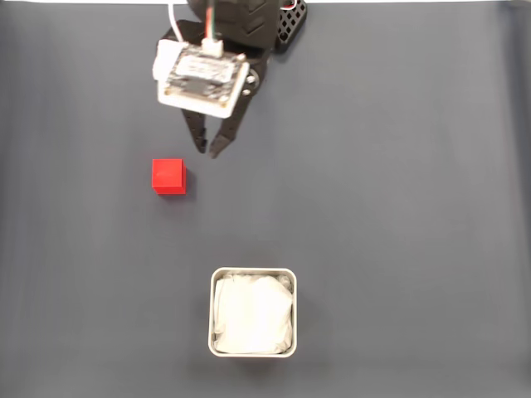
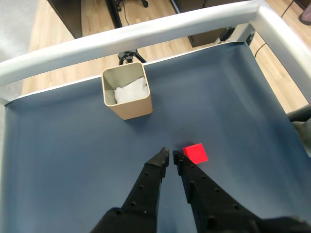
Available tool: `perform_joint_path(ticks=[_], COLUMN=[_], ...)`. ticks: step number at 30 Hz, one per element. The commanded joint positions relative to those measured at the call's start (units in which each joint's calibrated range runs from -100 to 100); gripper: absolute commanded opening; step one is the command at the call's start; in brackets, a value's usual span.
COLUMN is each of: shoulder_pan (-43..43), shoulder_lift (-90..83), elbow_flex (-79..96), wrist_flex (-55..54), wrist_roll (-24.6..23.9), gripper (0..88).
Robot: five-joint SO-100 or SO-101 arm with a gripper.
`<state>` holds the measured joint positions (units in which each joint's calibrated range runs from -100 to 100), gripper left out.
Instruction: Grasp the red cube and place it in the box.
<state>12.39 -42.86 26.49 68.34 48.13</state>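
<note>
Item: 1 end effector (image 1: pixel 209 151), fingers nearly pressed together, holding nothing. 1 red cube (image 1: pixel 168 176) on the counter (image 1: pixel 398 191), just beside the fingertips, to their right in the wrist view (image 2: pixel 195 153). 1 box (image 1: pixel 252 322), well ahead, empty of cube. Step, as judged: approach, grasp not begun. Next: spread fingers, shift sideways over cube, descend.

A black arm carries a white camera board with a white cable above its black, pointed, hole-dotted hand (image 1: pixel 210 149).
</note>
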Motion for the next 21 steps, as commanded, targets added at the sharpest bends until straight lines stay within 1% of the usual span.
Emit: perform_joint_path(ticks=[1,11,19,21], shoulder_pan=[2.53,7.5,9.91,10.48], shoulder_lift=[0.57,3.6,6.2,6.64], elbow_flex=[-3.04,-2.68,-2.4,-1.86], wrist_flex=[0.11,-0.47,-0.88,-1.04], wrist_roll=[0.93,0.98,1.12,1.32], gripper=[0.0,0.3,0.3,1.8])
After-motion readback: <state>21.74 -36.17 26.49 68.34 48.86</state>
